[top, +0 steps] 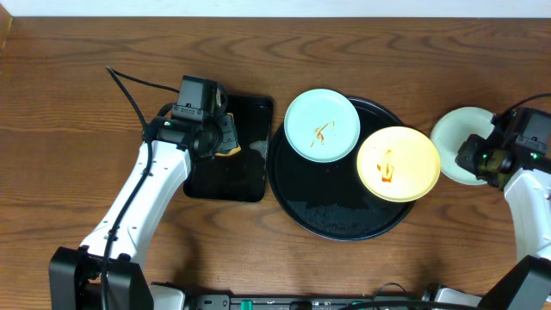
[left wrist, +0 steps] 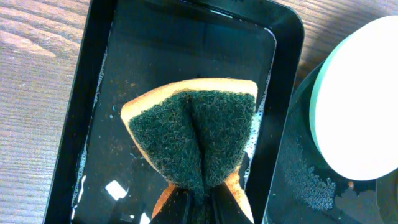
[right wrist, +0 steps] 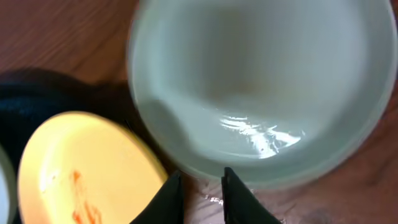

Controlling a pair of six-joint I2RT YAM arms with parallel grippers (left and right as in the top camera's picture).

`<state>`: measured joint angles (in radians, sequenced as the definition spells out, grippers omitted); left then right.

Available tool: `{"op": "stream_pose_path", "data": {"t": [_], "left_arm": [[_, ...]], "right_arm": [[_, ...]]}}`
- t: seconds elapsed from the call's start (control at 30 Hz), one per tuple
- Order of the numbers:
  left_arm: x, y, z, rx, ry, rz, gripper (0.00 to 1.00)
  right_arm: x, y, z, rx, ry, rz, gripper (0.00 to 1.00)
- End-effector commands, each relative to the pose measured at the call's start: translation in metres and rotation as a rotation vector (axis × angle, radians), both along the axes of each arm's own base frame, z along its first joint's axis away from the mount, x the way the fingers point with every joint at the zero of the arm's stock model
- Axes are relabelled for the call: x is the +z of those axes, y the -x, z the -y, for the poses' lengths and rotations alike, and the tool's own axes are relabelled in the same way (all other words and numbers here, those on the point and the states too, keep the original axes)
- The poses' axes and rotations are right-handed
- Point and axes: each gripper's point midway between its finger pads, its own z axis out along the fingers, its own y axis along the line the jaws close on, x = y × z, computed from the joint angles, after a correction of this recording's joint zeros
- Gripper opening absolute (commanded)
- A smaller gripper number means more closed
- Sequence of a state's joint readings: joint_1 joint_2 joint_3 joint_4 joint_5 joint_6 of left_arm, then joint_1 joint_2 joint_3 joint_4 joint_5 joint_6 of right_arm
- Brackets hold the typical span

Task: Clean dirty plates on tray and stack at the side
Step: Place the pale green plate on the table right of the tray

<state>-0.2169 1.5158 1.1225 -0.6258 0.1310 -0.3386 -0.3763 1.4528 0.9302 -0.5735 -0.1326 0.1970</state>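
At a table (top: 77, 77) of dark-brown wood grain, the left gripper (left wrist: 200, 200) hangs over a small rectangular black tray (left wrist: 93, 74) with a wet floor. Its jaws are clamped tight on a yellow sponge with a dark green scouring face (left wrist: 193, 137), which the squeeze has folded down its middle. To the right sits the large round glossy black tray (top: 336, 215), beaded with water and carrying two of the dirty plates. A pale mint-blue round plate (top: 322, 126) lies at the tray's far left, overhanging the rim, and a pale yellow round plate (top: 398, 164) lies at its right side, also jutting past the rim. The two lie just beside each other, and each bears a thin orange-red sauce smear (top: 320, 132). A third plate (right wrist: 261, 93), pale mint with its face glistening wet, lies on the bare table off the tray's right edge, just beside the yellow one. The right gripper (right wrist: 200, 186) hovers at this plate's near rim with its jaws a narrow way apart. Whether the tips touch the plate cannot be told from here.
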Motion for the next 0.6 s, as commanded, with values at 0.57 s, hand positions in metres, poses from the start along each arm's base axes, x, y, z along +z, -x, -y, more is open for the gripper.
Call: {"op": "stream_pose_path", "data": {"t": [0.57], "left_arm": [[0.001, -0.001, -0.003, -0.006, -0.015, 0.005, 0.08]], "right_arm": [[-0.077, 0.002, 0.029, -0.159, 0.064, -0.145, 0.08]]}}
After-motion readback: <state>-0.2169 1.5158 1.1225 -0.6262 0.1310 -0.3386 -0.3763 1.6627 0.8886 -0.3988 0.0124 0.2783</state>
